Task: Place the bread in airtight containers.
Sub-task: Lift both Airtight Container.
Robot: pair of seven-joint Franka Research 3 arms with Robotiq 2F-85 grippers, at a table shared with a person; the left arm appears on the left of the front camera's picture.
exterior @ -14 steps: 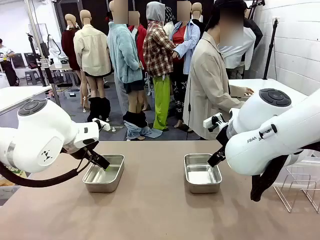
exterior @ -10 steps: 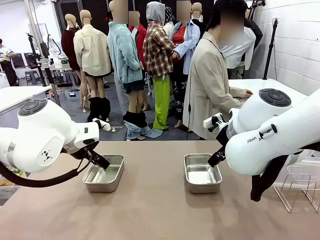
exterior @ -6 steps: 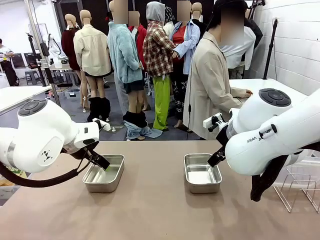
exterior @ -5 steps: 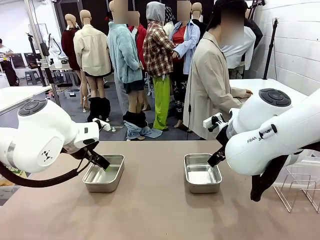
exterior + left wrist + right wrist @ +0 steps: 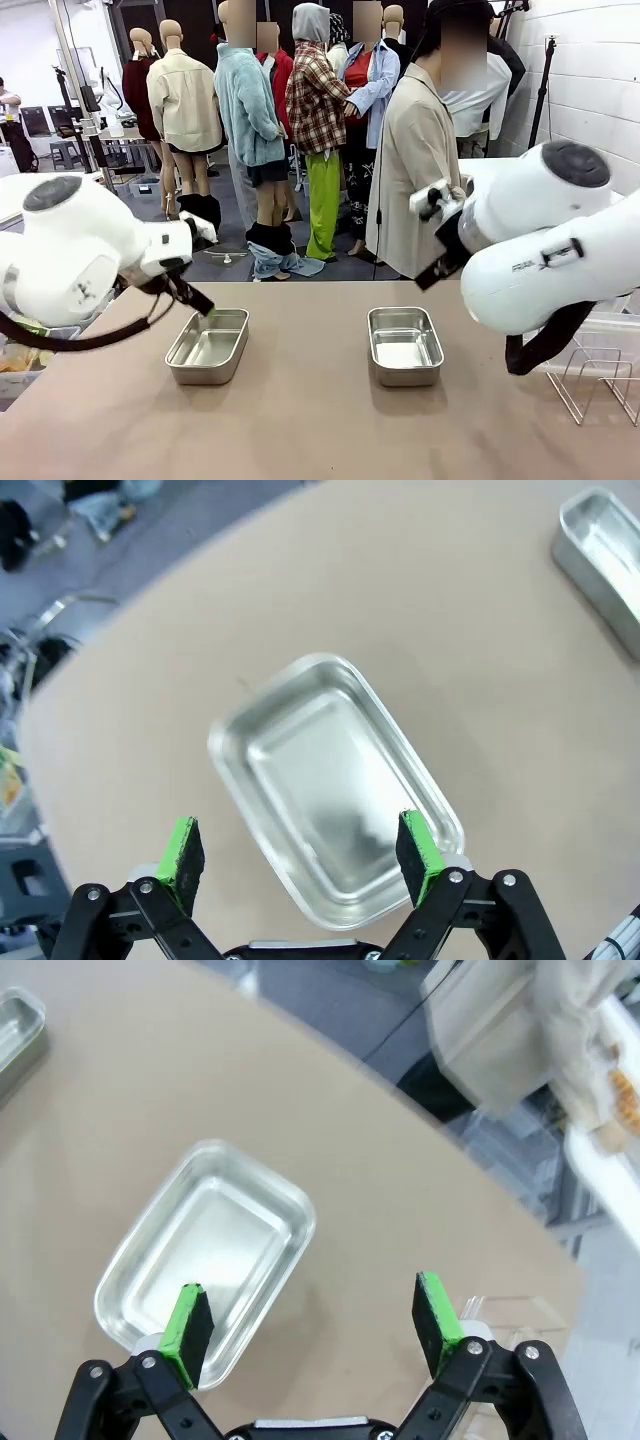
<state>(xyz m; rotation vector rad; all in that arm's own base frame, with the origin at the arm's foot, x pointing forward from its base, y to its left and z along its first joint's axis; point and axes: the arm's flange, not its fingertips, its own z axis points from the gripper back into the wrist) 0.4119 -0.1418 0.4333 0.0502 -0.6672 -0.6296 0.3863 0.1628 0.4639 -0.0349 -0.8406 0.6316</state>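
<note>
Left end effector (image 5: 300, 852) and right end effector (image 5: 315, 1325) hung spread and empty over the left container (image 5: 335, 800) and right container (image 5: 205, 1260), both bare; fetching bread likely came next.

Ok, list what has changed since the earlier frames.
Both arms rose. The left gripper lifted from low over the left tin, and the right gripper lifted well clear of the right tin. Nothing was taken hold of or let go; both grippers stay open and empty. Both tins sit where they were, empty, and the person stays at the far side.
</note>
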